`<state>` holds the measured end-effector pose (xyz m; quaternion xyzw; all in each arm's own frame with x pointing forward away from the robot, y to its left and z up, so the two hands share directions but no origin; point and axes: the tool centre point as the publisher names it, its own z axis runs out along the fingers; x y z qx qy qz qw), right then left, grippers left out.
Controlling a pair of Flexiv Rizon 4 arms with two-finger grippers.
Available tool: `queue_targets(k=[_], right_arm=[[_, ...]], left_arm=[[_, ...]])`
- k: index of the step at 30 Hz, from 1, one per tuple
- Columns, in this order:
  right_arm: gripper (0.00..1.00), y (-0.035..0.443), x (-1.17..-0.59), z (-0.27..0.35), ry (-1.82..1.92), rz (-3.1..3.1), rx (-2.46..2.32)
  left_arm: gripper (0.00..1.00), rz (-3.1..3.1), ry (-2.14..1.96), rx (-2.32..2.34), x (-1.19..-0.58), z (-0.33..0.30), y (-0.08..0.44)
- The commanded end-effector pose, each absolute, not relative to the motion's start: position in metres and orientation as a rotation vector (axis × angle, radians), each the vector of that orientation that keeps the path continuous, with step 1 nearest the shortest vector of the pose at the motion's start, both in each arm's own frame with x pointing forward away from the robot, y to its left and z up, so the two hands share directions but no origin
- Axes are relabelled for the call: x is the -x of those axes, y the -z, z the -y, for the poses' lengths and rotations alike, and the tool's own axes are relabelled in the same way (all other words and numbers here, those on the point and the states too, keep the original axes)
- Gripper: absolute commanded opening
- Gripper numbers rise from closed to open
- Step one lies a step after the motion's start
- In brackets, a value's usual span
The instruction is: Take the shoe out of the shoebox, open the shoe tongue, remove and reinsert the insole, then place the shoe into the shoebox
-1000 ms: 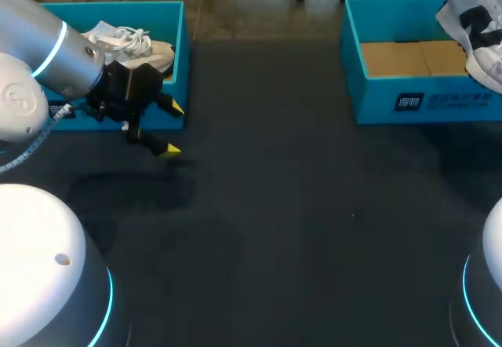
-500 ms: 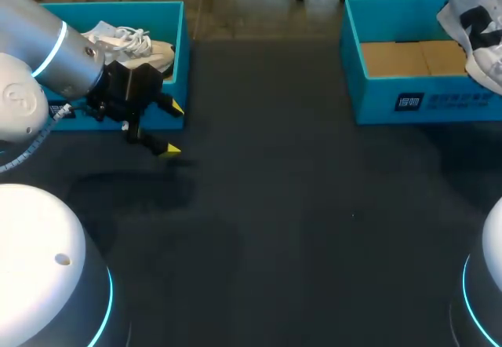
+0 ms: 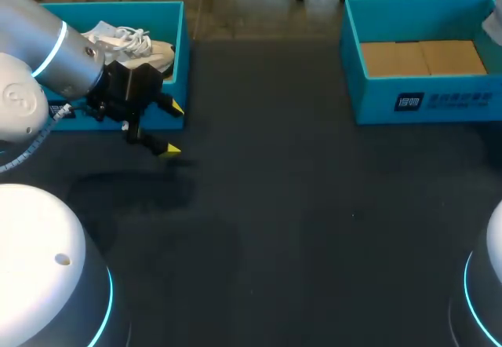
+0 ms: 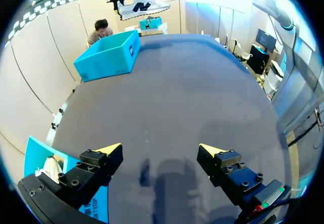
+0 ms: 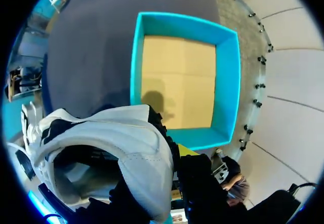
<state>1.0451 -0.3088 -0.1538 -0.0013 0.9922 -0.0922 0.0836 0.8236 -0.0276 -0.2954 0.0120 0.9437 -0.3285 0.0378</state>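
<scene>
The first step looks done. The shoe (image 5: 136,138) is out of its shoebox (image 5: 134,82) and hangs in the air right above it. The box under it shows only its brown floor.

The right gripper (image 5: 164,183) holds the shoe. Its fingers seem pinched on the rim by the shoe's opening, one inside and one outside, with just the shoe's wall between them. The fingers are mostly hidden, so this is my best guess.

The left gripper (image 3: 172,129) is wide open and holds nothing. It waits over the table (image 3: 314,229), just beside the other box (image 3: 179,25), where a white shoe (image 3: 129,41) lies.

I think the next move is to bring the shoe down onto the dark table, somewhere between the two boxes. It should land flat on its sole, with the opening facing up, so the open left gripper can come and help pull the tongue back.

From the left wrist view, the shoe hangs with its sole down and its long side about level. The gripper holds the taller end — I think that is the heel — and the lower end, maybe the toe, sticks out to the side. It is small there, so I am not sure.
</scene>
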Motion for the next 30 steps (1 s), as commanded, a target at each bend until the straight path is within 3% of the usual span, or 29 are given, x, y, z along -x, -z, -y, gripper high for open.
queue_targets(k=[1,14,30], right_arm=[[0.0,0.154,-1.055,0.33,0.257,-2.955,-0.084],[0.0,0.157,-1.053,0.332,0.218,-2.72,-0.992],[0.0,0.146,-1.032,0.347,0.125,-2.442,-1.64]], left_arm=[[1.0,-2.897,1.005,-0.039,-0.824,0.027,0.295],[1.0,-2.897,1.005,-0.039,-0.824,0.027,0.295],[1.0,-2.897,1.005,-0.039,-0.824,0.027,0.295]])
